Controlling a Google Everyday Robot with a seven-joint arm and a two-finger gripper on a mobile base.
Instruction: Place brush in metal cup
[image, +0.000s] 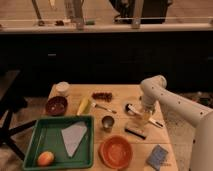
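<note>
The fingers of my gripper are open over the wooden table (120, 90) at the right. My gripper (145, 115) hangs straight down just above the table, behind a dark block. The metal cup (107, 122), small and silver-grey, stands upright near the table's middle, about a hand's width left of the gripper. It stands apart from the brush.
A dark rectangular block (136, 131) lies just in front of the gripper. An orange bowl (116, 151), a blue sponge (158, 156), a green tray (37, 137) with a cloth and a fruit, a dark red bowl (56, 105), a white cup (62, 88) and a fork (102, 107) surround the cup.
</note>
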